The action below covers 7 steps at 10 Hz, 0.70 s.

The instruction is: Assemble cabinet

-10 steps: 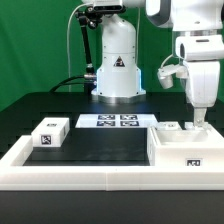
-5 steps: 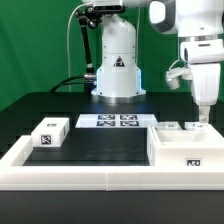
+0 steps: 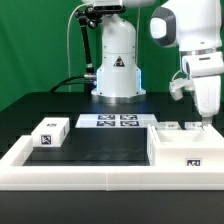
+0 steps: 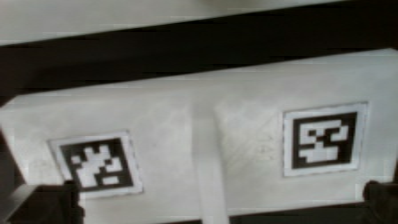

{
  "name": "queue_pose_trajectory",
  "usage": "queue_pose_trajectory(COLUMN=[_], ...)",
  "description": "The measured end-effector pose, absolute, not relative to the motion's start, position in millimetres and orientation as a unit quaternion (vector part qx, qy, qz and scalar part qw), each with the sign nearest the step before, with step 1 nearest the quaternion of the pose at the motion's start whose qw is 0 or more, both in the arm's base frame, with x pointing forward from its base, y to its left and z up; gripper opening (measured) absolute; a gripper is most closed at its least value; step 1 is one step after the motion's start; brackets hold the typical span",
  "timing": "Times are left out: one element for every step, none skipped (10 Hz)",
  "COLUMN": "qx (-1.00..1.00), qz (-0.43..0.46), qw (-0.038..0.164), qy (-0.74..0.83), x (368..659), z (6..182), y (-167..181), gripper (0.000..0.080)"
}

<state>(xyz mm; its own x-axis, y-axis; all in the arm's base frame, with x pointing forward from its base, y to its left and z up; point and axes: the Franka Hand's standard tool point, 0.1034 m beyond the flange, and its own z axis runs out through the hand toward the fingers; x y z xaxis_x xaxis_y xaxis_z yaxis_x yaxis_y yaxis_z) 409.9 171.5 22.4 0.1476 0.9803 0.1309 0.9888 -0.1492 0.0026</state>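
Cabinet (image 3: 172, 150) sits on the black table (image 3: 100, 145), just in front of the pincer (image 3: 204, 124), tight in the corner of the low white rim (image 3: 70, 178) at the exterior view's right. It is upright, open side up, with one square tag on the wall facing the camera. The pincer hangs fingers-down behind the cabinet's far edge, tips partly hidden by that edge; contact cannot be told from the exterior view. In the wrist view the pincer (image 4: 210, 205) is spread wide, with one dark fingertip (image 4: 43, 205) at each lower corner and nothing between them. Below it lies a white surface (image 4: 205, 120) with two black-and-white tags and a faint seam between them. Whether that is the cabinet's own wall or small pieces resting against it cannot be told. In the exterior view two small tagged white bits (image 3: 170, 127) show just beside the pincer tips, along that same far edge. The marker board (image 3: 118, 121) lies flat on the table, well apart from the pincer, toward the arm's white base (image 3: 118, 65). A small white tagged block (image 3: 50, 132) rests well away from the pincer, near the rim on the opposite side of the table.
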Motion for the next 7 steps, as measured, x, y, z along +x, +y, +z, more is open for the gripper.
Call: queue_pose_trajectory(qx=[-0.757, -0.759, -0.759, -0.76, -0.761, -0.762, -0.763], qz=[-0.053, -0.05, -0.05, -0.05, -0.049, -0.047, -0.046], qw=[0.041, 0.045, 0.045, 0.045, 0.045, 0.047, 0.048], qy=[-0.649, -0.648, -0.647, -0.647, -0.646, -0.644, -0.644], x=[413.5, 411.2, 411.2, 412.0, 411.6, 410.6, 410.1], z=[22.5, 17.8, 17.1, 17.2, 16.1, 13.9, 12.8], y=[171.2, 170.5, 169.7, 169.3, 168.0, 166.3, 165.6], gripper=[0.0796, 0.0796, 0.0796, 0.0759, 0.0759, 0.0584, 0.0584])
